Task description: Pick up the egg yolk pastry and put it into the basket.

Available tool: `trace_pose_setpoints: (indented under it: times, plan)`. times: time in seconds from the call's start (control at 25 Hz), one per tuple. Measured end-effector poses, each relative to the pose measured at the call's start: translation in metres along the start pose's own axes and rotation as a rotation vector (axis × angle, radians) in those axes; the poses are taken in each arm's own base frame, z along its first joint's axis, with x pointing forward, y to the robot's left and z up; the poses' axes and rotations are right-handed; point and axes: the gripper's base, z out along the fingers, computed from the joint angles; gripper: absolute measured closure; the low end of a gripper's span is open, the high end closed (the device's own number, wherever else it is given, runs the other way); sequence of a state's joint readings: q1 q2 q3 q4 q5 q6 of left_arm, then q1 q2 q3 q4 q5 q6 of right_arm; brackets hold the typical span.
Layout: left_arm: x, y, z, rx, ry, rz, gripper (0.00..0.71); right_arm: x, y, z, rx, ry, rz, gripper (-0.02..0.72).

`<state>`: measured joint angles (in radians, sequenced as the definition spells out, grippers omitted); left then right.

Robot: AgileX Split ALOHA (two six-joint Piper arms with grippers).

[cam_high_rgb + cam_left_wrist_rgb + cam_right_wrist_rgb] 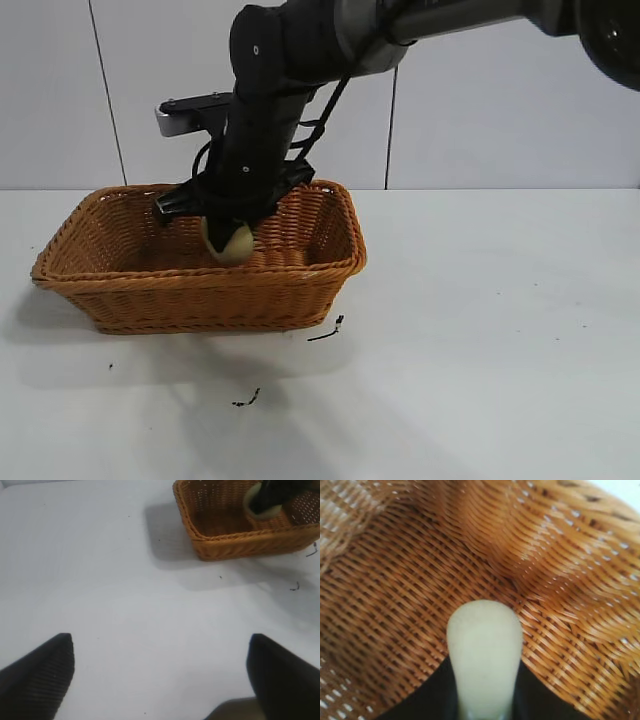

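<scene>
The egg yolk pastry [232,243] is a pale cream lump held just over the floor of the orange-brown wicker basket [200,273], near its middle. My right gripper [228,234] reaches down into the basket from above and is shut on the pastry. In the right wrist view the pastry [485,645] stands between the two black fingers, close over the woven basket [395,580] bottom. My left gripper [160,680] hangs open over bare white table, well away from the basket [240,545], with nothing between its fingers.
The basket stands at the left of a white table [500,330], with a pale wall behind it. Two small black scraps [325,332] [247,400] lie on the table in front of the basket.
</scene>
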<state>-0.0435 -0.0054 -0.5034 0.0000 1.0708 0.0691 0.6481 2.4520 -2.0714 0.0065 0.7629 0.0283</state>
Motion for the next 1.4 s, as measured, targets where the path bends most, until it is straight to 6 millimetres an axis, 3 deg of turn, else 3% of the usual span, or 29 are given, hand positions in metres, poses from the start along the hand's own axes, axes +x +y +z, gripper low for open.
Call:
trace_pose_setpoints:
  times: [0.16, 0.2, 0.32, 0.48, 0.6, 0.84, 1.12, 1.28, 1.4]
  plan:
    - [0.000, 0.000, 0.000, 0.000, 0.000, 0.000, 0.014, 0.000, 0.000, -0.001, -0.001, 0.001, 0.003, 0.138]
    - [0.000, 0.000, 0.000, 0.000, 0.000, 0.000, 0.014, 0.000, 0.000, -0.001, 0.000, -0.001, 0.003, 0.085]
    - [0.000, 0.000, 0.000, 0.000, 0.000, 0.000, 0.014, -0.004, 0.000, -0.010, 0.005, 0.007, 0.014, 0.026]
    - [0.000, 0.000, 0.000, 0.000, 0.000, 0.000, 0.014, -0.021, -0.005, -0.038, 0.014, -0.014, 0.035, 0.011]
    - [0.000, 0.000, 0.000, 0.000, 0.000, 0.000, 0.014, -0.034, -0.025, -0.059, 0.031, -0.032, 0.075, 0.010]
    - [0.000, 0.000, 0.000, 0.000, 0.000, 0.000, 0.014, -0.037, -0.111, -0.083, 0.116, -0.049, 0.216, 0.010]
    - [0.000, 0.000, 0.000, 0.000, 0.000, 0.000, 0.014, -0.003, -0.228, -0.103, 0.232, -0.015, 0.417, 0.010]
    - [0.000, 0.000, 0.000, 0.000, 0.000, 0.000, 0.014, 0.020, -0.271, -0.115, 0.273, 0.028, 0.505, 0.010]
    - [0.000, 0.000, 0.000, 0.000, 0.000, 0.000, 0.014, 0.032, -0.291, -0.121, 0.290, 0.049, 0.548, 0.010]
